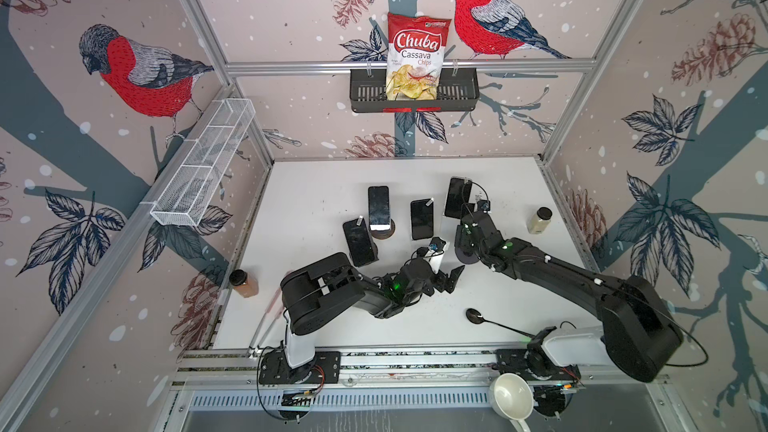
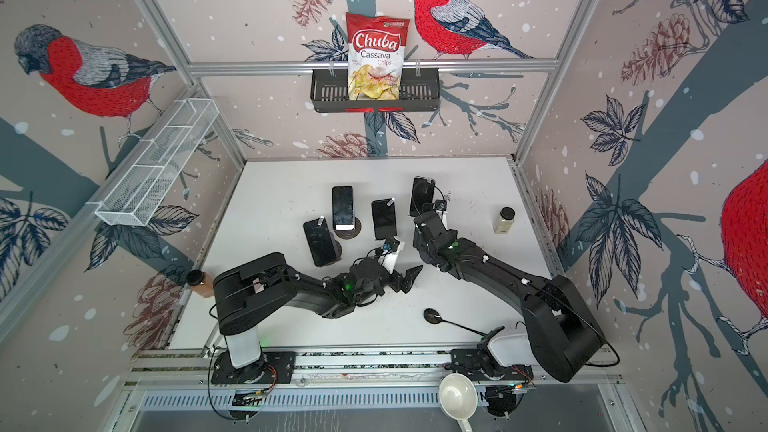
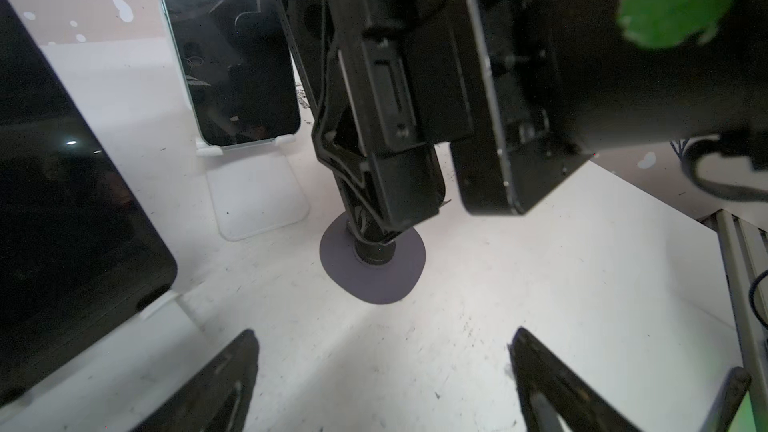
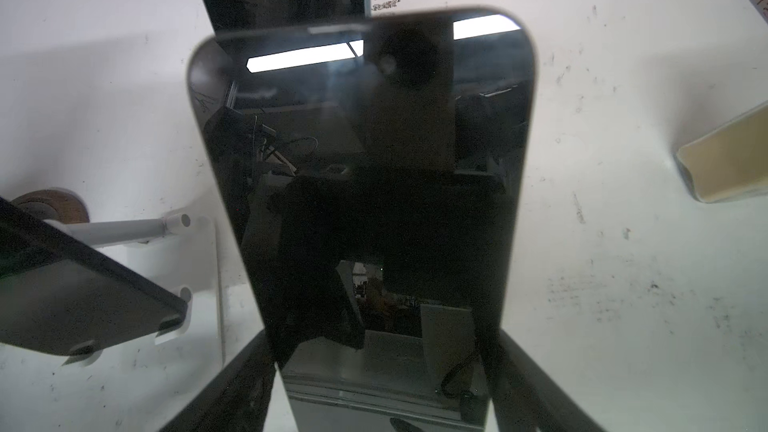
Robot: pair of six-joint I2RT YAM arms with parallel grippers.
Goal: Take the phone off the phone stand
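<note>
Grasp step: right gripper (image 4: 382, 336) jaws closing on the phone (image 4: 361, 139) at its side edges, phone apparently seated on the phone stand (image 3: 374, 284); left gripper (image 3: 386, 367) jaws spread, hovering nearby; next move calls for a straight lift clear of the cradle.

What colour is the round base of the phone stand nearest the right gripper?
The base is dark grey, slightly purplish; the left wrist view shows it best.

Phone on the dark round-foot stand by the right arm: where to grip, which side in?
Grip the phone across its two long side edges, coming in from the screen side. It leans back on the stand, so the back looks blocked while both edges stand free. The right gripper sits that way, fingers closing on both edges.
</note>
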